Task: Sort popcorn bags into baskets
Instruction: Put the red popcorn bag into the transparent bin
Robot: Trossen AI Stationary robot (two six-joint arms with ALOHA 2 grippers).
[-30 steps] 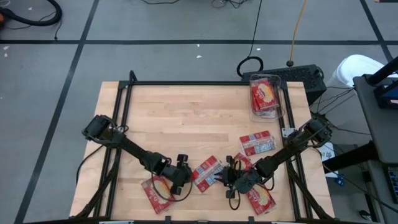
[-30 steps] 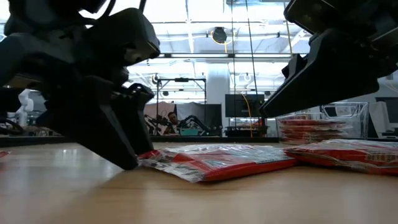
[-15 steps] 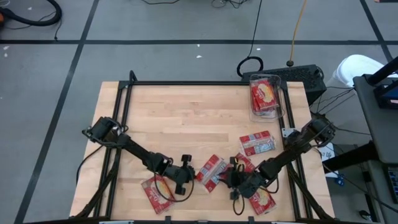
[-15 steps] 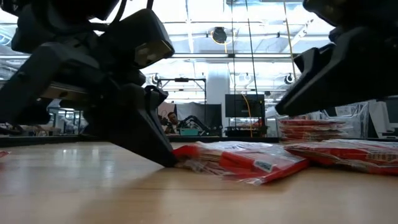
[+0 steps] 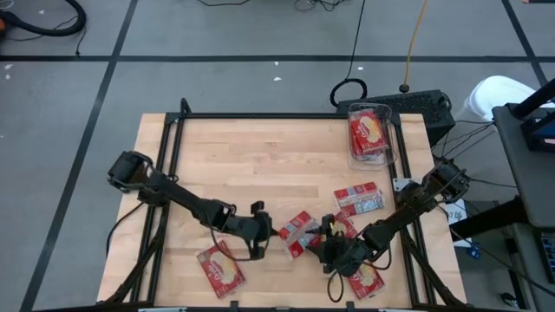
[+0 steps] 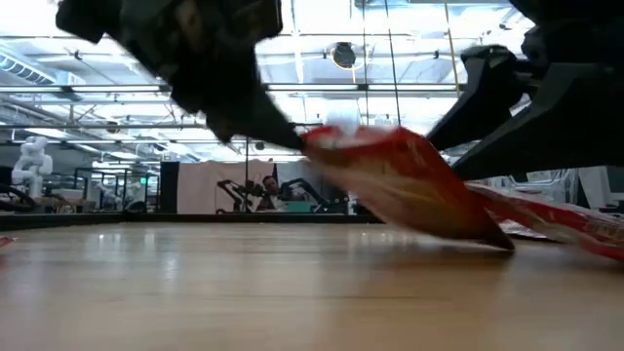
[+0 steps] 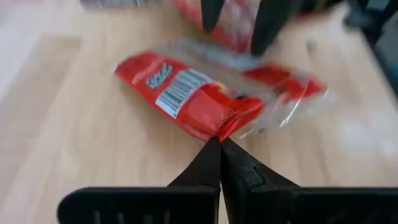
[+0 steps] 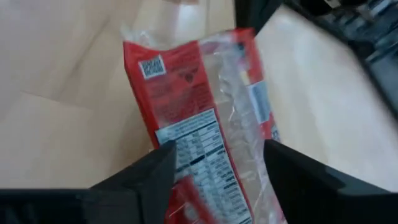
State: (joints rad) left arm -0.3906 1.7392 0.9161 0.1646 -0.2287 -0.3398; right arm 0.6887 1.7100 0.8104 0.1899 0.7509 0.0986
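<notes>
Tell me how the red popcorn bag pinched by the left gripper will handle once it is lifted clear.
Probably floppy: held by one edge in the left gripper, the popcorn bag droops to the table. Likely light. Its glossy wrapper may slip from so small a pinch.

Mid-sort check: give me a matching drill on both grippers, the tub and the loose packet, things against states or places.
Things:
1. left gripper
2. right gripper
3. clear tub
4. lone packet

States or places:
A. at a right-side table corner, stored packets inside
B. jaws shut on an edge of the middle packet
C. lying flat, apart, on the left arm's side
D. jaws open either side of the middle packet

Pairs: 1-B, 2-D, 3-A, 4-C
</notes>
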